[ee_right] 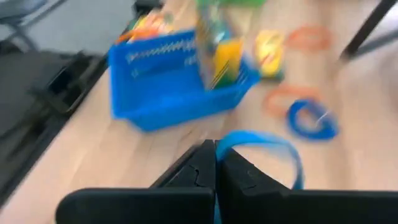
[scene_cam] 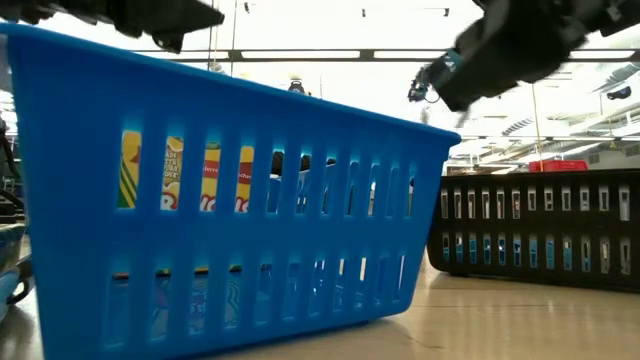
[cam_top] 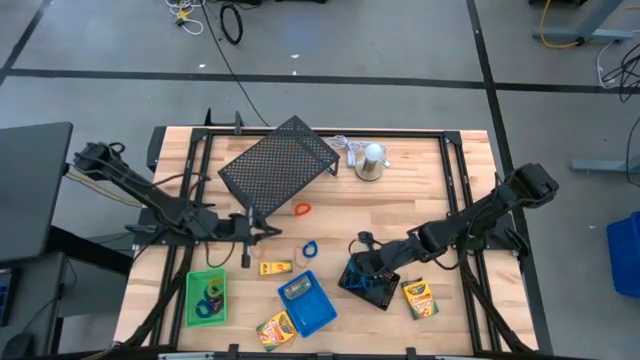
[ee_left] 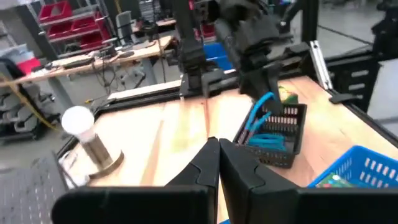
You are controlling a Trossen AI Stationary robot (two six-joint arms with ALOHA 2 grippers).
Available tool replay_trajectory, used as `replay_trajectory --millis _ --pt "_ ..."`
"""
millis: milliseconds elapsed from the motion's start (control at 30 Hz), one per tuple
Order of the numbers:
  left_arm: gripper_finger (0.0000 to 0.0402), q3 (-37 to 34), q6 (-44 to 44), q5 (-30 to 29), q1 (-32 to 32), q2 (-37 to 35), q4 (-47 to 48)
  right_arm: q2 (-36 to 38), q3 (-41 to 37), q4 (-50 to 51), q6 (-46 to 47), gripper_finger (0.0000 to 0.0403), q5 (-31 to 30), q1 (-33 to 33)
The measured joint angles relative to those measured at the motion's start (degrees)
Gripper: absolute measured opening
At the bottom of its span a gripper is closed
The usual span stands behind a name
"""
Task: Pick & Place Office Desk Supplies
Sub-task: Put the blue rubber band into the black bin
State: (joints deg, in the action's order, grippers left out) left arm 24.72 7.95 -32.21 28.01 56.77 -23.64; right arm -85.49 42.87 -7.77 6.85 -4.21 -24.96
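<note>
My right gripper [cam_top: 362, 244] hangs over the black mesh tray [cam_top: 372, 285] at the front right, shut on a blue elastic loop [ee_right: 268, 147] that dangles from its tips [ee_left: 261, 112]. More blue loops lie in that tray [ee_left: 277, 134]. My left gripper [cam_top: 266, 232] is shut with nothing in it, left of centre beside the big rack. A second blue loop [cam_top: 309, 248] and a red-orange loop [cam_top: 302, 209] lie mid-table. Crayon boxes sit at the middle [cam_top: 276, 268], the front [cam_top: 275, 327] and the front right [cam_top: 420, 297]. The blue tray [cam_top: 307, 302] holds a box, and the green tray [cam_top: 207, 297] holds loops.
A large black mesh rack [cam_top: 280, 160] lies tilted at the back centre. Beside it stands a silver dome-shaped thing [cam_top: 372, 160] with a white cord. In the low view the blue tray [scene_cam: 230, 200] fills the foreground, with the black mesh tray [scene_cam: 540, 230] behind it.
</note>
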Motion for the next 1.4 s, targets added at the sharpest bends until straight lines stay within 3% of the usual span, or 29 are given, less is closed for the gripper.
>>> replay_trajectory --millis 333,633,867,1133,1400 --pt "0.0014 -2.33 -3.07 -0.36 0.09 1.29 1.28 0.00 0.02 9.79 6.95 0.0000 8.97 0.44" --pt "0.0014 -2.33 -6.04 0.90 -0.02 1.32 3.20 -1.07 0.02 12.53 7.32 0.0011 8.73 0.24" --pt "0.0036 -2.33 -9.79 1.47 0.03 1.32 6.39 -1.07 0.02 11.43 5.54 0.0103 9.21 0.01" --pt "0.0106 -2.33 -15.00 4.89 0.09 1.34 11.56 -1.05 0.02 10.53 5.81 0.0230 8.55 0.01" --pt "0.0161 -2.33 -19.28 4.89 0.09 1.34 16.00 -1.05 0.02 10.55 6.86 0.0247 8.78 -0.95"
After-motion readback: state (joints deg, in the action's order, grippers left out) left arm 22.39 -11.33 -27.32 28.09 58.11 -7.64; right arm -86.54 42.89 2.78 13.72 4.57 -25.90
